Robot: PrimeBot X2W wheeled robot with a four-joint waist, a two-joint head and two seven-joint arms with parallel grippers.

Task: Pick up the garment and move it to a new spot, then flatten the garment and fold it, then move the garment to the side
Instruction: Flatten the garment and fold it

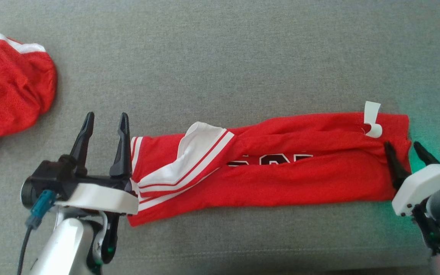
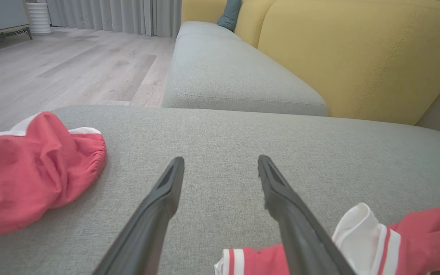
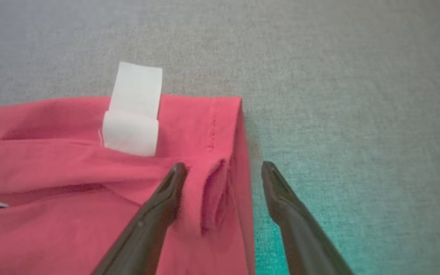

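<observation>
Garment [image 1: 281, 172] lay folded into a long band on the sofa cushion [image 1: 220, 57], long axis running from arm to arm. Right gripper [image 1: 402, 147], jaws spread, straddled its hem end; the striped end lay just right of the left gripper [image 1: 106, 116], jaws spread and empty

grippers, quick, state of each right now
Left gripper: open, holding nothing, at the striped end of the red jersey.
Right gripper: open, holding nothing, fingers either side of the jersey's other edge.
</observation>
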